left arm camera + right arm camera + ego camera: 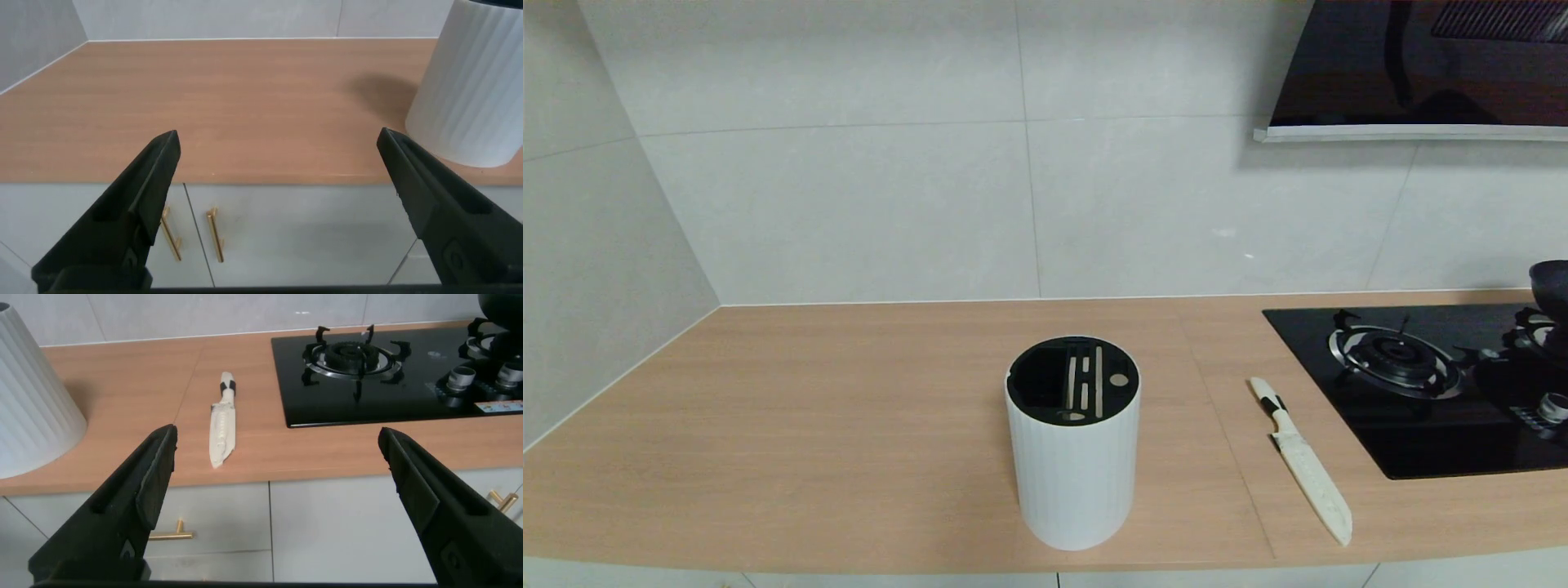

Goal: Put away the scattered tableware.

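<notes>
The right gripper (276, 439) hangs wide open and empty off the counter's (147, 376) front edge, with the knife (221, 420) lying just ahead. The knife's long axis runs front to back, handle far, tip near the edge, between holder (1074, 457) and stove (1421, 408). The left gripper (278, 139), equally wide and empty, faces the holder's other side, so the right arm is nearer.

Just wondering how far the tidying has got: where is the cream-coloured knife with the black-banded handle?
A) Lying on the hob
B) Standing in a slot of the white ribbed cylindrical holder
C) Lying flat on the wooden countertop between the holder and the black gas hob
C: the cream-coloured knife lies flat on the wooden countertop, between the white ribbed cylindrical holder and the black gas hob, touching neither.
</notes>
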